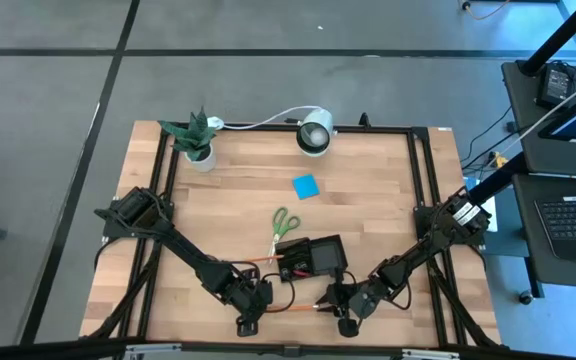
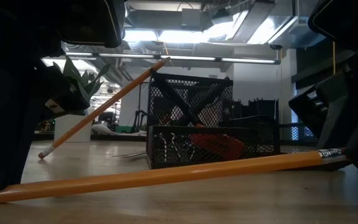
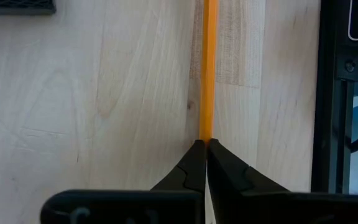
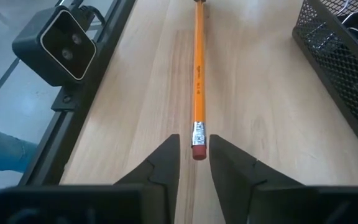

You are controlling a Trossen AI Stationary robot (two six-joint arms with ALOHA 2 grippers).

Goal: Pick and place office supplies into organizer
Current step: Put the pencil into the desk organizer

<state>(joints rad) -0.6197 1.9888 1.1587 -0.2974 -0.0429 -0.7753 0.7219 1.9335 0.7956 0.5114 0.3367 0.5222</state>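
Observation:
An orange pencil (image 1: 290,308) slants up off the table near its front edge, between my two grippers. My left gripper (image 3: 205,144) is shut at the pencil's pointed end. My right gripper (image 4: 194,146) stands open, one finger on each side of the eraser end (image 4: 199,149), with narrow gaps. The black mesh organizer (image 1: 318,255) stands just beyond, with a red piece (image 2: 213,146) inside. A second pencil (image 2: 104,106) leans on the organizer's rim, eraser end on the table. Green-handled scissors (image 1: 283,228) and a blue pad (image 1: 305,186) lie farther back. My left gripper meets the pencil's pointed end (image 3: 207,134) with its shut fingertips, slanting down, the fingers in line with the pencil. The fingertips hold the point between them. The pencil's eraser end is raised off the table.
A potted plant (image 1: 196,140) and a white round lamp (image 1: 315,133) stand at the table's far edge. A small black camera (image 4: 58,46) sits on the frame at the front edge, close to the pencil. Bare wood lies around the blue pad.

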